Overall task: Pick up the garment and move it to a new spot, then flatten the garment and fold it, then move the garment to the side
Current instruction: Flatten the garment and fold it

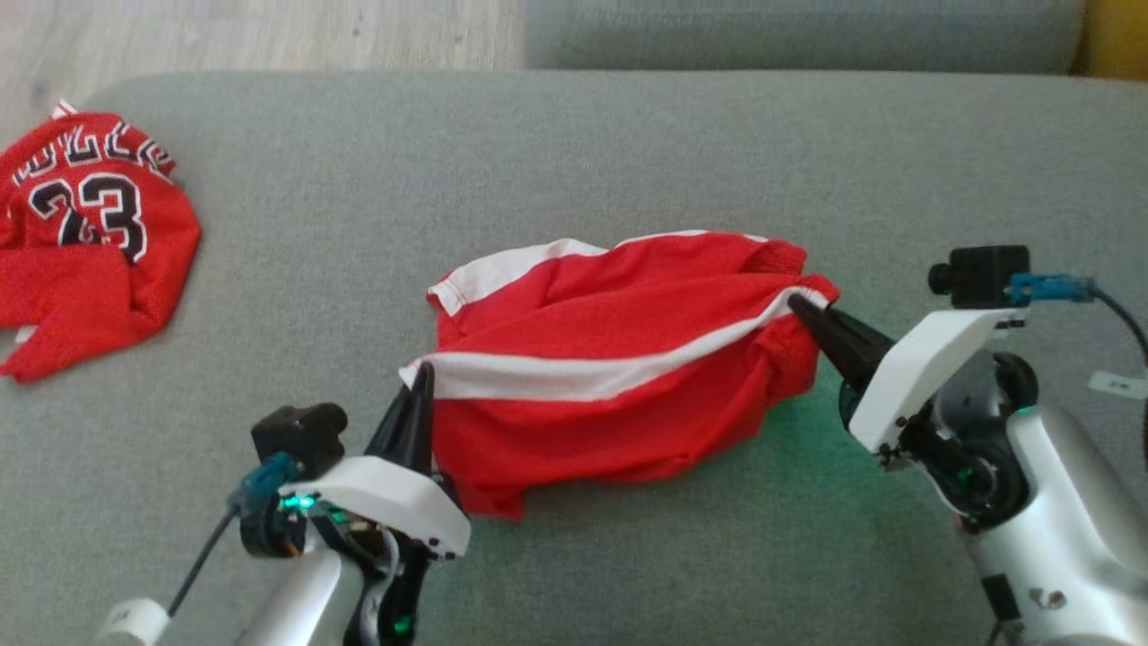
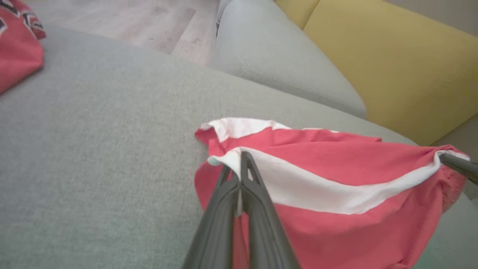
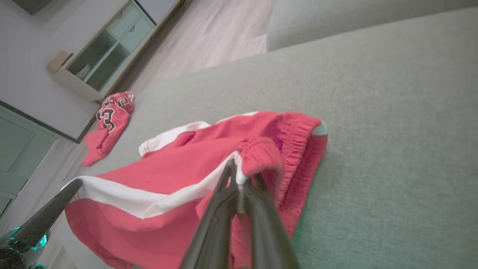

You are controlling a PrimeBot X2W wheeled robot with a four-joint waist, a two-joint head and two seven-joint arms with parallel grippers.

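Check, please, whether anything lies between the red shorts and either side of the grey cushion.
A crumpled red jersey numbered 23 lies at the grey fabric cushion's left end; nothing visible blocks the red white-striped shorts toward the right.

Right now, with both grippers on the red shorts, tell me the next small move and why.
Probably lift both together. The left gripper and right gripper are each shut on one end of the red shorts; the rest lies bunched on the grey cushion.
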